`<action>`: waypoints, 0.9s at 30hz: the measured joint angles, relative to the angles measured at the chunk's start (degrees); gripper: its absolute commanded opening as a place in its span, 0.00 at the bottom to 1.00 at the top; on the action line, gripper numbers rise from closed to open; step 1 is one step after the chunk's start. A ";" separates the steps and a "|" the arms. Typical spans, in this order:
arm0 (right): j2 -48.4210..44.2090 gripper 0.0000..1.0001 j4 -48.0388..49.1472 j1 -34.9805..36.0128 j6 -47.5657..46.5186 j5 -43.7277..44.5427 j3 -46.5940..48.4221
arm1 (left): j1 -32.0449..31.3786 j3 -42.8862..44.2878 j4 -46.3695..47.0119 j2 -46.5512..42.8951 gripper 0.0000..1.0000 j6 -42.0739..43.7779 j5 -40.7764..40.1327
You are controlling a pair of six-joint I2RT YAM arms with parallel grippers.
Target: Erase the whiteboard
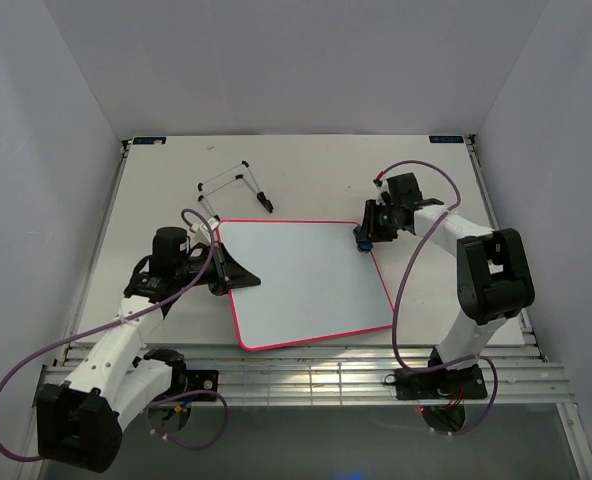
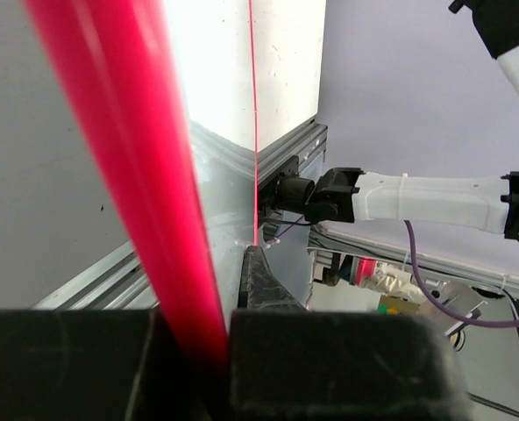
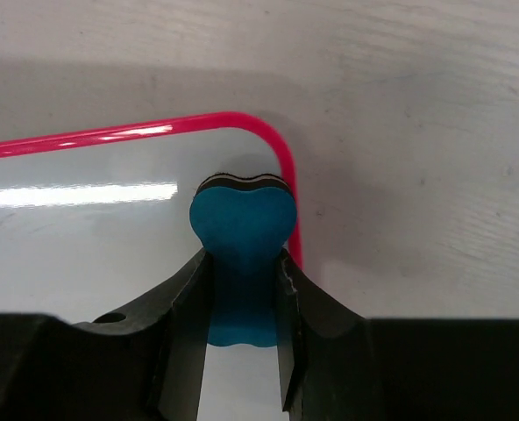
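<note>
Your left fingers [image 1: 238,277] pinch the whiteboard's [image 1: 306,280] left edge; your right fingers [image 3: 242,289] squeeze the blue eraser [image 3: 240,228], pressed on its far right corner. That whiteboard is held raised at the desk's front edge, a folded wire stand [image 1: 231,185] just beyond it.
</note>
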 measured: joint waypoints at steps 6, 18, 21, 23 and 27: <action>-11.02 0.08 -4.87 -4.94 -2.82 0.44 -5.05 | -0.85 -0.15 1.20 -3.67 0.00 4.22 -0.07; -26.32 0.09 -8.39 -12.13 -1.42 13.14 -19.93 | -1.88 6.93 5.84 -2.99 0.00 8.13 -10.14; -24.41 0.19 -8.07 -12.15 -0.31 14.27 -22.71 | -1.77 10.91 5.92 -1.09 0.00 9.84 -15.26; -23.82 0.28 -6.67 -12.15 0.02 14.49 -23.78 | -1.36 13.11 5.99 0.22 0.00 10.21 -17.62; -23.74 0.51 -4.24 -12.15 0.68 14.95 -24.48 | -1.27 18.40 5.86 3.52 0.00 10.27 -19.30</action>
